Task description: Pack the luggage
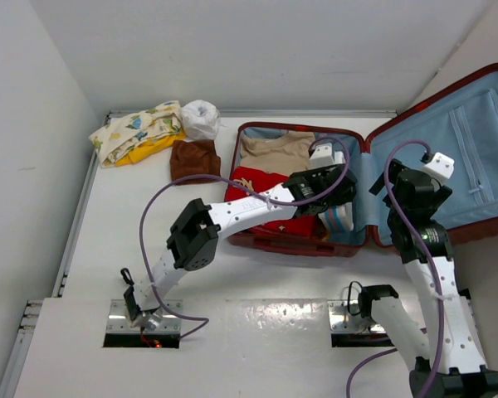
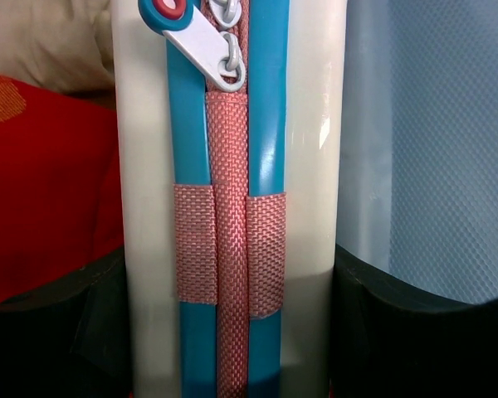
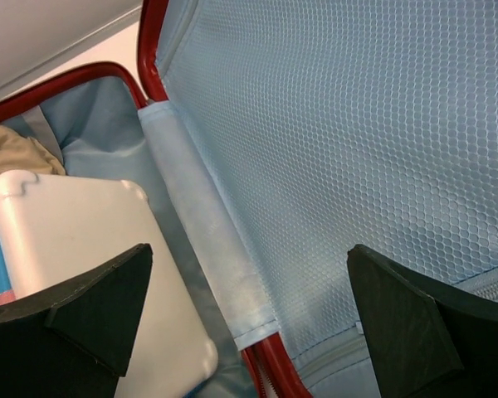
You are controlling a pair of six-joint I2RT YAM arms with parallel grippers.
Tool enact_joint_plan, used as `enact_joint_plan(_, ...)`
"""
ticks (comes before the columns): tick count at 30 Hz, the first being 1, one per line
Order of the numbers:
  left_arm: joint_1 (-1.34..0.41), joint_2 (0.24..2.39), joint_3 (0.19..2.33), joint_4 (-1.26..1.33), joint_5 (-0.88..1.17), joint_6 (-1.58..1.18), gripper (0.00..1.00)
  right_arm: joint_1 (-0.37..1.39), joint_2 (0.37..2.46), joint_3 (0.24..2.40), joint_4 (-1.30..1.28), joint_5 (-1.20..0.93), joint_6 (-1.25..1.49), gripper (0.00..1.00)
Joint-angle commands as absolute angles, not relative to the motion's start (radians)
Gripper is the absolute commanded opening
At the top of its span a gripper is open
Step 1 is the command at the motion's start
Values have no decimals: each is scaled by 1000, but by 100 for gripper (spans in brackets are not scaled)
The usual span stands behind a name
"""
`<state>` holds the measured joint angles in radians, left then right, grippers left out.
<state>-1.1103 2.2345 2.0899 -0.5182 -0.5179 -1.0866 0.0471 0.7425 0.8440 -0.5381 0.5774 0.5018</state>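
The luggage, a dark red hard-shell suitcase (image 1: 270, 239), lies open with its light blue lined lid (image 1: 461, 141) folded out to the right. My left gripper (image 1: 336, 205) reaches into the near right corner of the base and is shut on a white pouch (image 1: 336, 220) with blue strips and a pink zipper (image 2: 231, 249). The black fingers (image 2: 50, 332) press on both sides of the pouch. My right gripper (image 1: 398, 192) hangs open and empty over the hinge. Its view shows the pouch (image 3: 83, 240), the red rim (image 3: 153, 25) and the mesh lining (image 3: 357, 124).
A folded red cloth (image 1: 261, 195) and a beige cloth (image 1: 274, 149) lie in the suitcase base. On the table at the back left are a brown cloth (image 1: 193, 157), a yellow patterned cloth (image 1: 137, 133) and a white bundle (image 1: 201, 118). White walls stand on both sides.
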Motion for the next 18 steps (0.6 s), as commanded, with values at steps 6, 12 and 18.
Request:
enact_joint_plan(6,-1120,2258,2152,-419,-465,-1126,0,38,738,827,-537,609,488,100)
enact_joint_plan(12,-1150,2209,2140,-398,-391,-1017,31,40,741,815,-503,604,459,100)
enact_joint_plan(18,-1150,2123,2097,-296,-266,-833,60,40,744,810,-436,609,445,99)
